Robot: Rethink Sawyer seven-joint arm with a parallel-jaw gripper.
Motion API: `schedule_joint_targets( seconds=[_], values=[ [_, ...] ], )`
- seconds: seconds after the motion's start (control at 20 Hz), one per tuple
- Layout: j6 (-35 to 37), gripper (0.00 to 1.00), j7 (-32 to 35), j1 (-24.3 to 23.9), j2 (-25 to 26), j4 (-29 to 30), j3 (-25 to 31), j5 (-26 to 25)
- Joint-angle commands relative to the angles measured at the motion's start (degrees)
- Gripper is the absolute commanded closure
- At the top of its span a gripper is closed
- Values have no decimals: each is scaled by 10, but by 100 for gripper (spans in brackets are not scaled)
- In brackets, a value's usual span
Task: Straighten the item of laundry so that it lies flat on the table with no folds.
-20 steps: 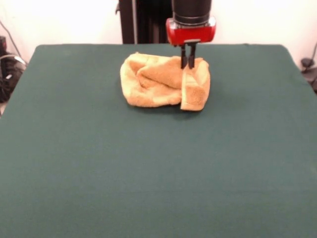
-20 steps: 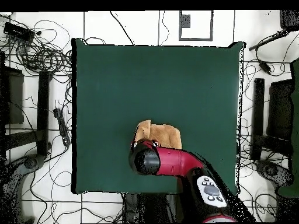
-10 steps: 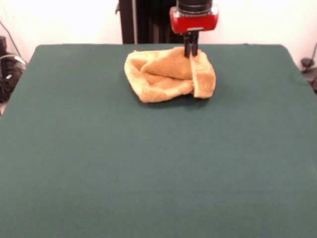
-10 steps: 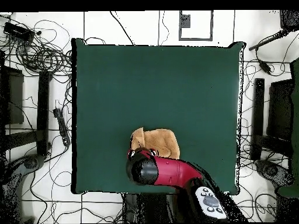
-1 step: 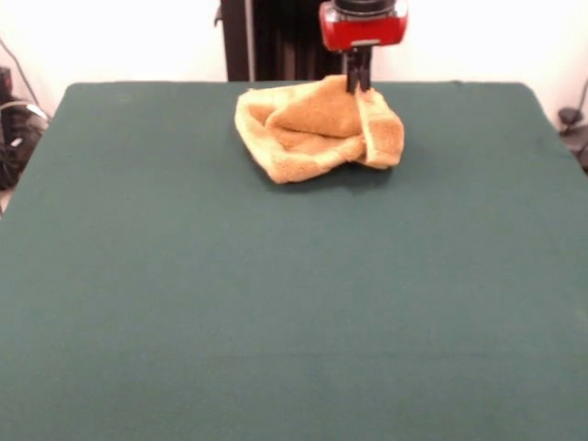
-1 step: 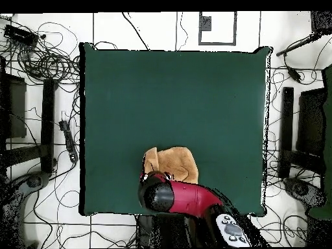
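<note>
On green felt table (image 5: 184,303) — crumpled terry towel (image 5: 317,133), pincer (image 5: 357,81) pinching fold.

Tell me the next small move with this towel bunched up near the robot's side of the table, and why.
Probably lift a little and draw the pinched edge outward, away from the heap. The gripper is shut on the towel at its top fold; the towel sits crumpled in overlapping layers near the table edge, with open felt across the rest.

A white tiled floor (image 6: 155,29) lay around the table (image 6: 175,97), strewn with black cables (image 6: 45,61). Dark stands (image 6: 47,123) flanked the table's sides. Behind it stood a white wall (image 5: 119,37).
</note>
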Motion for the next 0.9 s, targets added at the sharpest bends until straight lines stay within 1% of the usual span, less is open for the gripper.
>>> schedule_joint_targets(
  seconds=[0.05, 0.2, 0.45, 0.65, 0.75, 0.9],
  values=[
    [-48, 100, 177, 24, -6, 76, 27, 48],
    [-47, 100, 176, 36, -3, 70, 20, 58],
    [0, 100, 166, 46, -6, 45, 9, 84],
    [-2, 100, 167, 39, -28, 76, 19, 94],
    [-23, 100, 170, 40, -32, 94, 22, 95],
    [-50, 100, 175, 44, -28, 104, 22, 97]
  ],
)
